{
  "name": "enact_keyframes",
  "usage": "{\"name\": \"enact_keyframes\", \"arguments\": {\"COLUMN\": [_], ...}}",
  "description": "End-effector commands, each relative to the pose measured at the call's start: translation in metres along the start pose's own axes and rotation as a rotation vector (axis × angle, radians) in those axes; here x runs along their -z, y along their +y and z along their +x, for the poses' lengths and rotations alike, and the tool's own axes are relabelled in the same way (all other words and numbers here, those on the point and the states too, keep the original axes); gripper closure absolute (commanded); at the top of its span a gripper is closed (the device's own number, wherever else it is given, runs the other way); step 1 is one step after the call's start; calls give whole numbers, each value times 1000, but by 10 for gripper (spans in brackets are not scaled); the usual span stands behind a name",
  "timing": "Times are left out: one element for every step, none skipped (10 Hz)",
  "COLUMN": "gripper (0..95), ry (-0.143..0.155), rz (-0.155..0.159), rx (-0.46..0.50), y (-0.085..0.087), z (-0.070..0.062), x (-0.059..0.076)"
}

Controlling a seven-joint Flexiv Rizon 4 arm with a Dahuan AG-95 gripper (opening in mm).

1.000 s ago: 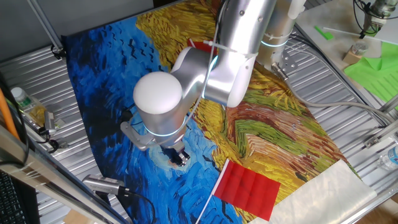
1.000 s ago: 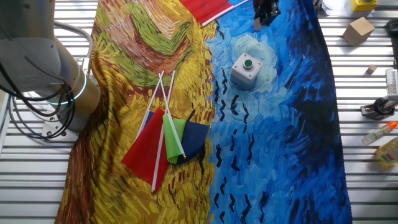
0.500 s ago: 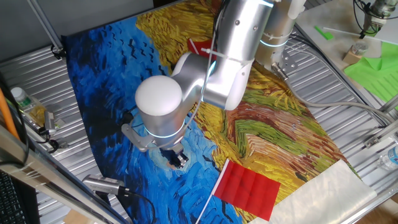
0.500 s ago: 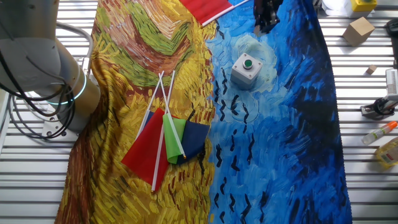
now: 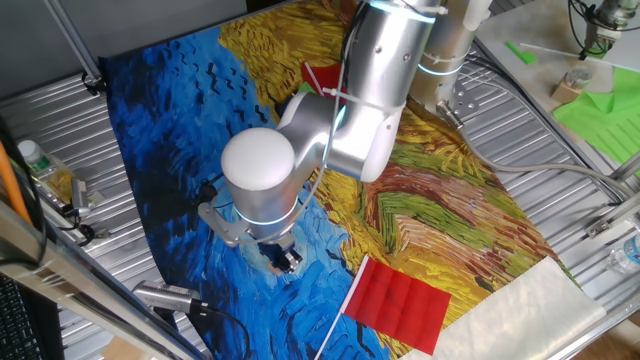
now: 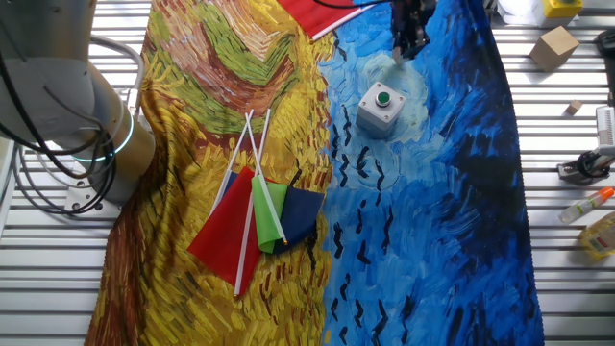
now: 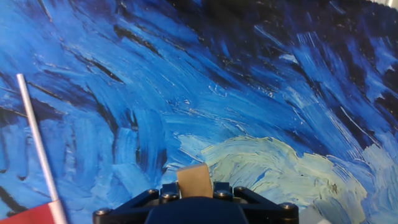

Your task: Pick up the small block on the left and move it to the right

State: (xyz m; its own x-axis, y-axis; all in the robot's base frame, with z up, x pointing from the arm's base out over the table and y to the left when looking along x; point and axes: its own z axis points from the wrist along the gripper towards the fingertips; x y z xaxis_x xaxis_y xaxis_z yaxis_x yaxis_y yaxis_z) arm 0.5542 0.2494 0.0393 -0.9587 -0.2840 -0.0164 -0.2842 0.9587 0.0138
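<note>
The small block (image 7: 194, 180), a plain tan wooden cube, sits between my gripper's jaws at the bottom of the hand view. My gripper (image 7: 194, 186) is shut on it and holds it over the blue painted cloth (image 7: 186, 93). In one fixed view the gripper (image 5: 285, 260) hangs under the arm's white wrist, just above the cloth, and the block is mostly hidden there. In the other fixed view the gripper (image 6: 409, 37) is at the top edge, just beyond the white box with a green button (image 6: 381, 106).
A red flag (image 5: 400, 300) lies near the gripper, and its white stick (image 7: 37, 149) shows in the hand view. A bundle of flags (image 6: 258, 216) lies mid-cloth. A cardboard box (image 6: 555, 46) and bottles (image 6: 588, 206) sit on the metal rack.
The arm and gripper have moved down a little, closer to the cloth. The grip on the block looks unchanged.
</note>
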Motion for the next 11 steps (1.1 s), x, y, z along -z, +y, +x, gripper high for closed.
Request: {"name": "enact_keyframes", "arguments": {"gripper": [950, 950, 950, 950, 950, 950, 950, 950, 950, 950, 950], "ry": [-9, -15, -16, -19, -19, -20, -21, -22, -22, -21, -21], "rz": [-2, -4, -5, -9, -9, -12, -19, -23, -25, -26, -24], "rx": [1, 2, 2, 1, 0, -2, 1, 6, 8, 15, 20], "y": [0, 0, 0, 0, 0, 0, 0, 0, 0, 0, 0], "z": [-1, 0, 0, 0, 1, 1, 2, 2, 3, 3, 3], "x": [-3, -5, -6, -8, -9, -10, -10, -11, -11, -11, -11]}}
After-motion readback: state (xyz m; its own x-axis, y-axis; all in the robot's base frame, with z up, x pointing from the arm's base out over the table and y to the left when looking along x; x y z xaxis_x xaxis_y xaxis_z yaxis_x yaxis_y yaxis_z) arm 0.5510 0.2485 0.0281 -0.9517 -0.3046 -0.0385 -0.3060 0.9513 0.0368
